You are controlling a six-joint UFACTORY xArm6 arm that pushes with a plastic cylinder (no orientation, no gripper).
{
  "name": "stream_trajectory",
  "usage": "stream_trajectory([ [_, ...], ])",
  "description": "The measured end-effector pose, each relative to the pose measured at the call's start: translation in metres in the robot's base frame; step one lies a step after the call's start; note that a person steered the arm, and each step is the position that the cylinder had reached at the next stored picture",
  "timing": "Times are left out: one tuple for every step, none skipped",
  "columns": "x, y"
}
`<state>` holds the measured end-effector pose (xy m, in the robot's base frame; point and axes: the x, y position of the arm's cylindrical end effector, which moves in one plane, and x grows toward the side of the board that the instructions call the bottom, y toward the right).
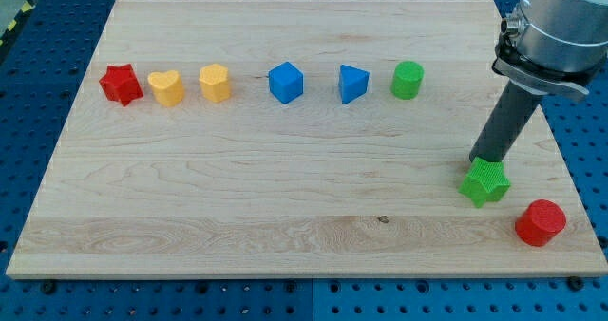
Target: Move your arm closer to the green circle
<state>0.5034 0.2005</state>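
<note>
The green circle (408, 79) sits on the wooden board (237, 198) at the right end of a row of blocks in the upper part of the view. My tip (484, 160) is well below and to the right of it, at the view's right. The tip touches the top edge of a green star (485, 183). The rod rises from there toward the view's upper right.
The row runs from the view's left: a red star (121, 84), a yellow heart (166, 88), a yellow pentagon-like block (216, 83), a blue cube (285, 82), a blue triangle (352, 83). A red cylinder (541, 222) lies at the lower right.
</note>
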Motion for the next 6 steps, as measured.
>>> stream_trajectory([
  [0.002,0.000],
  [-0.019,0.000],
  [-0.079,0.001],
  [-0.130,0.001],
  [-0.162,-0.032],
  [-0.162,-0.078],
])
